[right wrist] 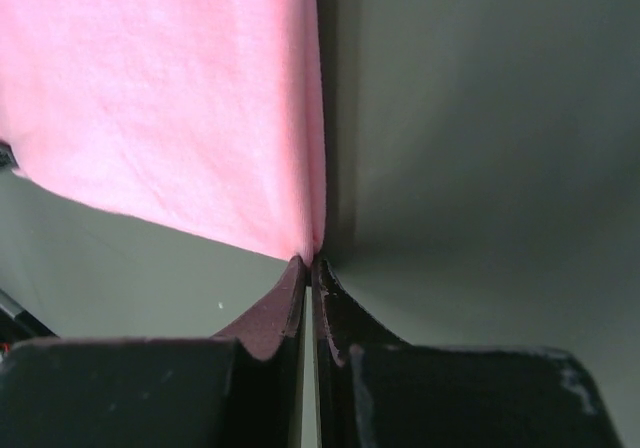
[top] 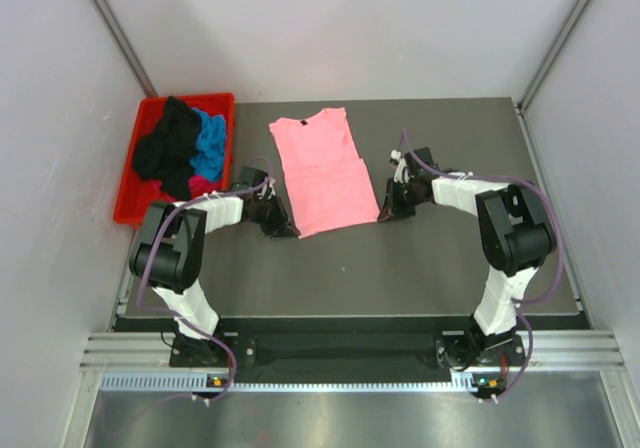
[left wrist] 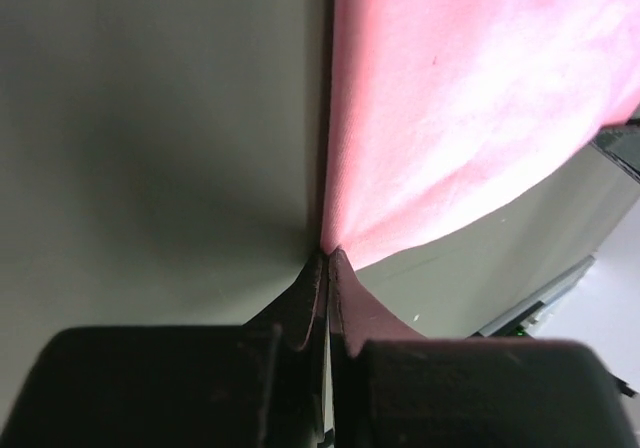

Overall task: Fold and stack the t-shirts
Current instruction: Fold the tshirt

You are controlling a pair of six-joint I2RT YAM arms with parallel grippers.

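Note:
The light pink t-shirt (top: 322, 170) lies on the dark table, sleeves folded in, collar at the far end. My left gripper (top: 281, 225) is shut on its near left corner; the left wrist view shows the pink cloth (left wrist: 460, 108) pinched at the fingertips (left wrist: 318, 268). My right gripper (top: 386, 211) is shut on its near right corner; the right wrist view shows the pink cloth (right wrist: 170, 98) pinched at the fingertips (right wrist: 296, 273). The black (top: 168, 148), bright blue (top: 211, 140) and magenta (top: 204, 185) t-shirts lie bunched in the red bin.
The red plastic bin (top: 130, 193) stands at the table's far left, beside the left arm. White walls close in both sides and the back. The table's dark surface (top: 420, 268) runs to a metal rail at the near edge.

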